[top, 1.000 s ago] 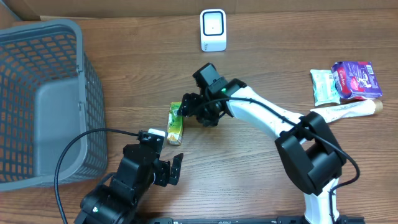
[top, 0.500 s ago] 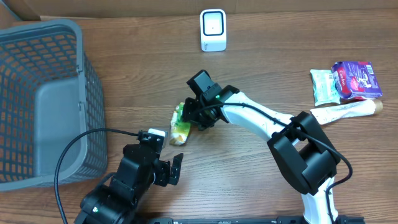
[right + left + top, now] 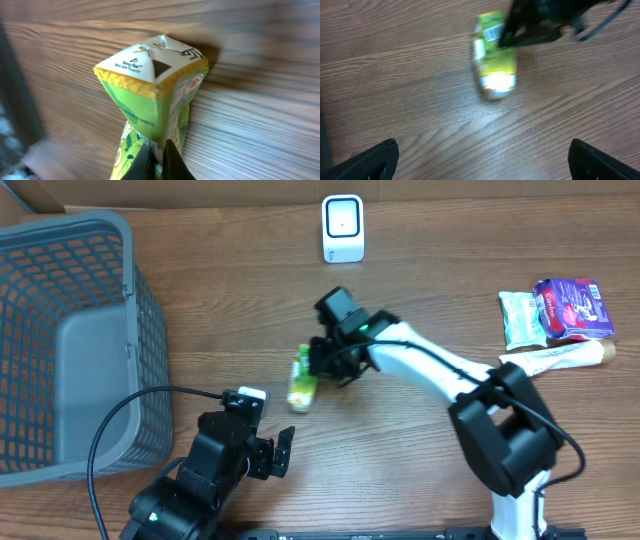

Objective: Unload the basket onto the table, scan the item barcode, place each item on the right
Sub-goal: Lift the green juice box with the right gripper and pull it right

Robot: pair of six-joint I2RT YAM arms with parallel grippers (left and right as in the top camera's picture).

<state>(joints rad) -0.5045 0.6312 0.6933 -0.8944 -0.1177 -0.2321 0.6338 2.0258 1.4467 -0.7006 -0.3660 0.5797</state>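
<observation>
A brown wood-grain table [image 3: 200, 300] fills every view, with a cardboard wall along its far edge. Nearest the robot's base, the left gripper [image 3: 482, 160] hovers well above the wood with its jaws spread wide and nothing between them.

Just ahead of it, near but not touching, lies the green and yellow drink carton [image 3: 494, 67]. The right gripper [image 3: 159, 157] has its jaws clamped hard on the carton's side. In the right wrist view the carton's body is pinched to a narrow waist between the fingertips, with the folded end flaring out beyond them. It may be tilted, with its lower end on the table, but the overhead view is too soft to be sure.

Well beyond the right gripper, by the back wall, stands the white scanner [image 3: 343, 228]. A grey mesh basket [image 3: 60, 340] sits far off to the left gripper's side, and some snack packets [image 3: 560, 315] lie well out to the right arm's side.

The main risk is the grip. A pinch this narrow on a crushed, soft carton could let it swivel or slip during the carry. The squeeze could also burst a seam. No barcode is legible, so it might end up facing away from the scanner or hidden in the crease.
</observation>
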